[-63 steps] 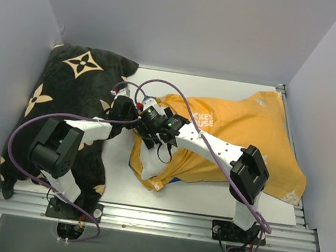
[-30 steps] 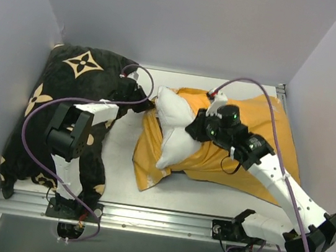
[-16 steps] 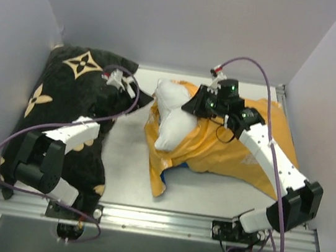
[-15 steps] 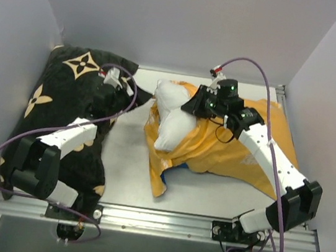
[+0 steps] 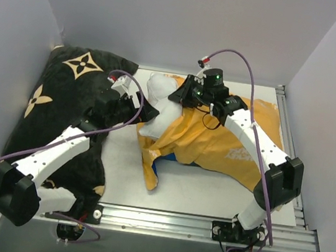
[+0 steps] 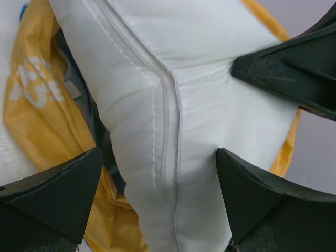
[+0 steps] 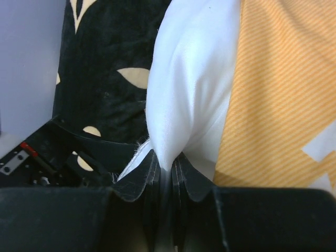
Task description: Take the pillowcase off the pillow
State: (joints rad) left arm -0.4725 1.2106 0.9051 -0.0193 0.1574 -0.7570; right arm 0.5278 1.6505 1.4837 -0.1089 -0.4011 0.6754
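Left end effector [image 6: 157,168]: spread wide, straddling pillow [image 6: 199,121] corner.
Right end effector [image 7: 167,160]: pinched on pillow.
Pillowcase [image 5: 216,142]: orange, toward right edge of surface [image 5: 117,175].

Evenly and softly lit from above in the overhead view, sharp throughout, with only faint, diffuse shadows on the table [image 5: 118,169]. Dimmer up close at the wrists: crisp on the seam of the pillow [image 6: 173,121], but blurred across the right tool [image 7: 164,160] along the bottom edge.

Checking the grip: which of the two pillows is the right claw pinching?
The plain white pillow, partly inside the orange pillowcase, not the black flower-print pillow beside it.
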